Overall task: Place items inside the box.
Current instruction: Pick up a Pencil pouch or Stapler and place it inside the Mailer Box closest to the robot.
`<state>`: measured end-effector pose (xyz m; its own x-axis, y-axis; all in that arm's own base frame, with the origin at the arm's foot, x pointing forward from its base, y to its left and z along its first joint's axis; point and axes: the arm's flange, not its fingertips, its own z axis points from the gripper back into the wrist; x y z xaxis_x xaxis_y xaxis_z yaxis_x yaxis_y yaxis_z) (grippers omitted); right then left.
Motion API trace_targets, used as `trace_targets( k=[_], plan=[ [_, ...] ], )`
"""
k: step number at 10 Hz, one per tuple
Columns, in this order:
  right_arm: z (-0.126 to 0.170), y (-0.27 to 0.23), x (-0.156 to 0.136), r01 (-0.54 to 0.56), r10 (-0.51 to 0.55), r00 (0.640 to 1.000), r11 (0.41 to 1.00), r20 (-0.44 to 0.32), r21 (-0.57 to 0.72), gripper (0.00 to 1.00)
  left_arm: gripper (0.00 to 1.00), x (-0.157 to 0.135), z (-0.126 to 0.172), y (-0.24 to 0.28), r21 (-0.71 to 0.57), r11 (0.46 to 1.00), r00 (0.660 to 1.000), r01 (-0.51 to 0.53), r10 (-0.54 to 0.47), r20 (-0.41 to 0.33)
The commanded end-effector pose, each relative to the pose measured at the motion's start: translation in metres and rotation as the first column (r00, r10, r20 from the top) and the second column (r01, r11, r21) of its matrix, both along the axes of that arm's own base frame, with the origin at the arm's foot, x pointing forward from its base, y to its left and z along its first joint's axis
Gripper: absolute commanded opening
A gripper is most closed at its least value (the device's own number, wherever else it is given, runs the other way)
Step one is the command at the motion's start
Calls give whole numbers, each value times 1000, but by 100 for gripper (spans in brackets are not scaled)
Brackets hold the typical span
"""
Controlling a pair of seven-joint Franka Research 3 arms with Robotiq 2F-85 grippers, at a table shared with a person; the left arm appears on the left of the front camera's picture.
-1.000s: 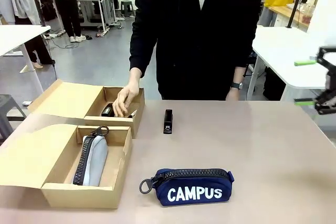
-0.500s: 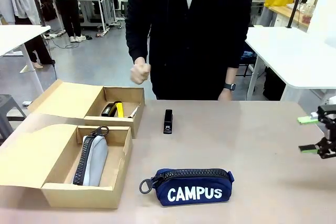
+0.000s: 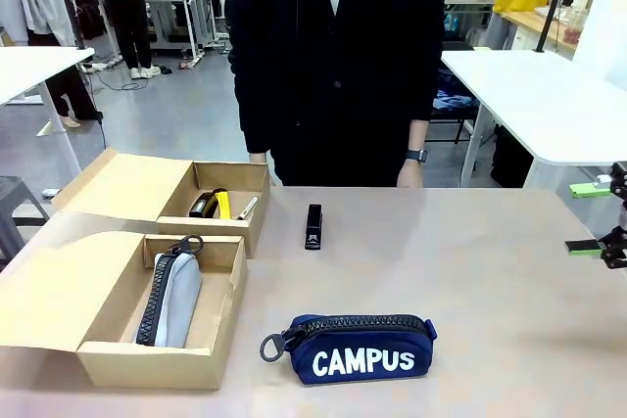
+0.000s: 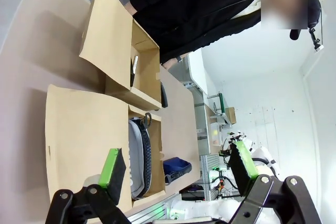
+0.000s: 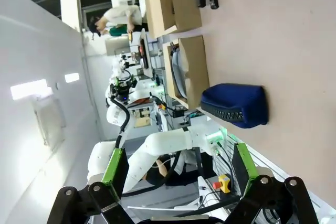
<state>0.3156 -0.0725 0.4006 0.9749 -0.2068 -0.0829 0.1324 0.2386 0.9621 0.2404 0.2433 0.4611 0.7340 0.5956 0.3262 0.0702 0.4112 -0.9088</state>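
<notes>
The navy "CAMPUS" pouch (image 3: 353,348) lies near the table's front edge, and the right wrist view has it end-on (image 5: 233,105). A grey pouch (image 3: 174,298) lies in the near cardboard box (image 3: 220,325). The far box (image 3: 257,210) holds the yellow utility knife (image 3: 223,205), the white pen (image 3: 247,208) and a black item. On the table beside that box lies the small black stapler (image 3: 313,226). My right gripper (image 3: 594,217) hovers open at the table's right edge, far from the pouch. My left gripper (image 4: 177,163) is open and holds nothing, off to the side of the boxes.
A person in a black cardigan (image 3: 333,66) stands at the far side, with a hand (image 3: 409,173) at the table's edge. Both boxes have their lids folded out to the left. Bare tabletop (image 3: 490,281) stretches between the stapler, the navy pouch and my right gripper.
The person's hand has come out of the far box and dropped to the side. My right gripper has come down lower at the table's right edge.
</notes>
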Motion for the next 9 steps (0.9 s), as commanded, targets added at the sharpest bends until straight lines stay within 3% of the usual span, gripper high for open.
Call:
trace_targets(
  k=[1, 9],
  plan=[
    [1, 2, -1, 10, -9, 1000, 1000, -16, 16, 100, 100, 1, 0, 0, -3, 1000, 1000, 3, -3, 27],
    [-2, 0, 0, 0, 0, 1000, 1000, -6, 0, 100, 100, 1, 0, 0, -3, 1000, 1000, 3, -3, 27]
  ],
)
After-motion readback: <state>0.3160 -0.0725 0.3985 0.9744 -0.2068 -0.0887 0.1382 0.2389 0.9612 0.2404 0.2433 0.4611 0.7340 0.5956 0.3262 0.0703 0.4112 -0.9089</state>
